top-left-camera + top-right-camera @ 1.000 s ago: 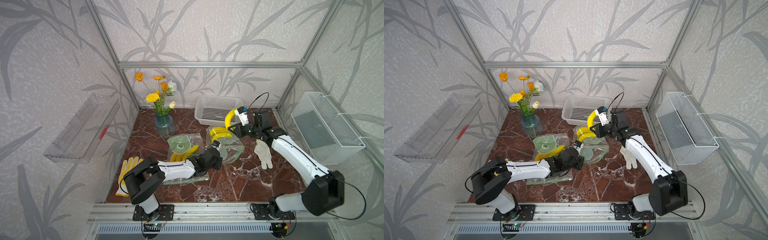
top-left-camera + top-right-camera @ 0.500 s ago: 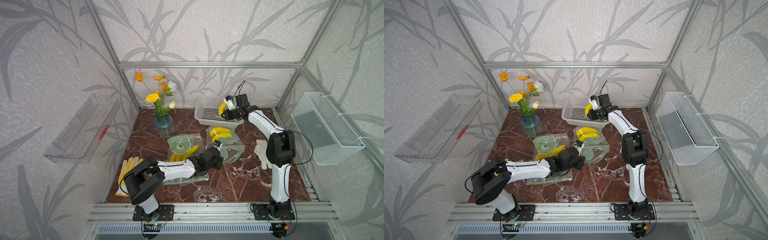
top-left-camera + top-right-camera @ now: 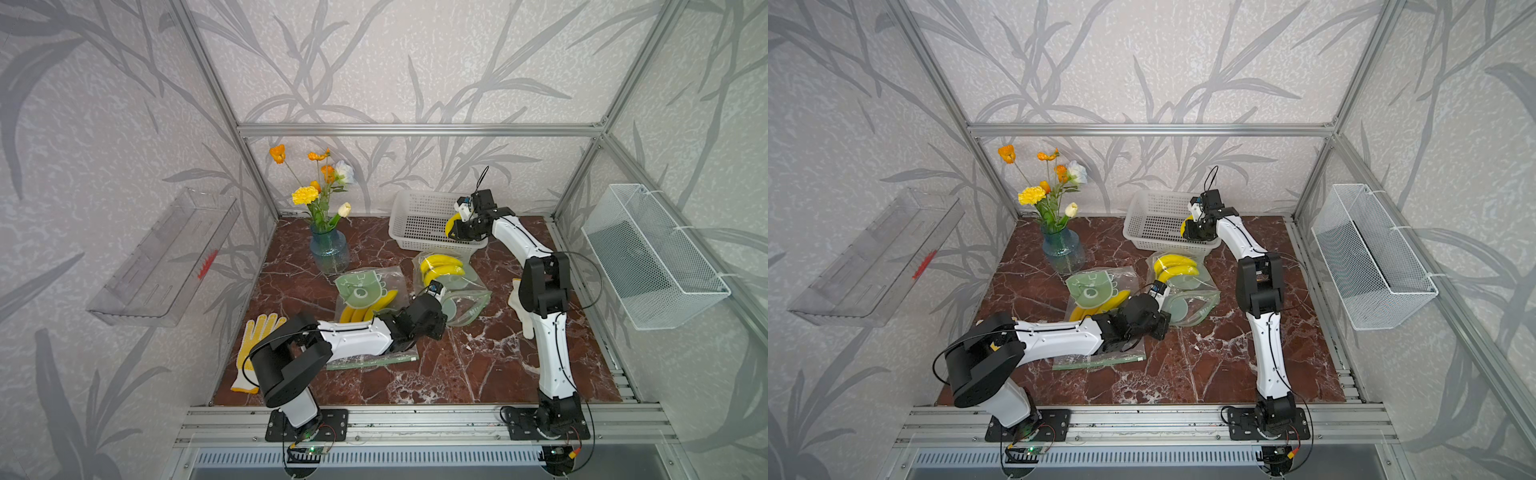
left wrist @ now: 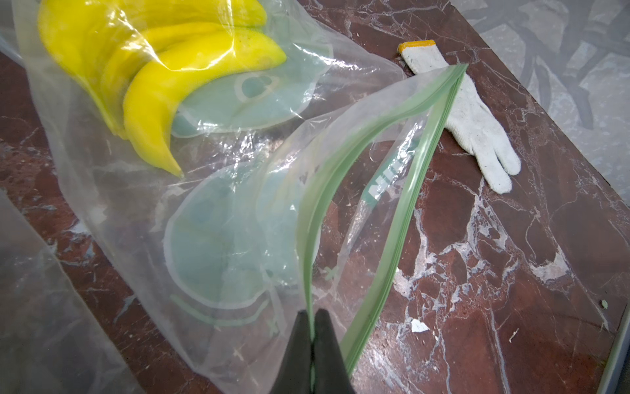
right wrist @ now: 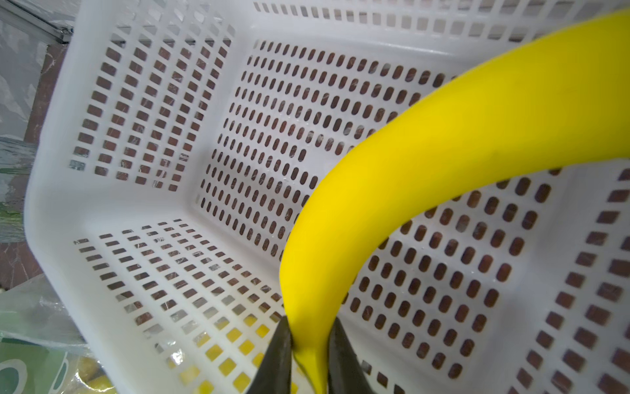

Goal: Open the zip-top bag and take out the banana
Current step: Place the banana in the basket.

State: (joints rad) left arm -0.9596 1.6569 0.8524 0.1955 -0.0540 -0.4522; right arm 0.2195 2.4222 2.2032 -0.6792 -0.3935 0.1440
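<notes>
While the left tool (image 4: 312, 317), shut on the zip-top bag (image 4: 221, 191), props its mouth open, the right tool (image 5: 311, 329) pinches the banana (image 5: 443, 163) over the twelve-o'clock basket (image 5: 51, 163).

**Links.** The left arm (image 3: 353, 337) and right arm (image 3: 555, 349) use white moulded link shells joined by black cylindrical joint housings. The elbow housing (image 3: 286, 370) is the largest black part.

**Mounting.** Each arm stands on a black rectangular base plate (image 3: 337, 420).

**Cabling.** A thin black cable (image 3: 592, 291) loops free beside the right arm's elbow and runs on down its white shell. A similar black loop (image 3: 248, 365) sits at the left elbow. Wiring below each base leads to a small circuit board (image 3: 308, 449).

**Wrist.** Each wrist ends in a black block carrying a small white-and-blue camera module (image 3: 435, 287).

**Fingers.** The fingers (image 4: 296, 344) are dark, matte and tapered in both wrist views.
</notes>
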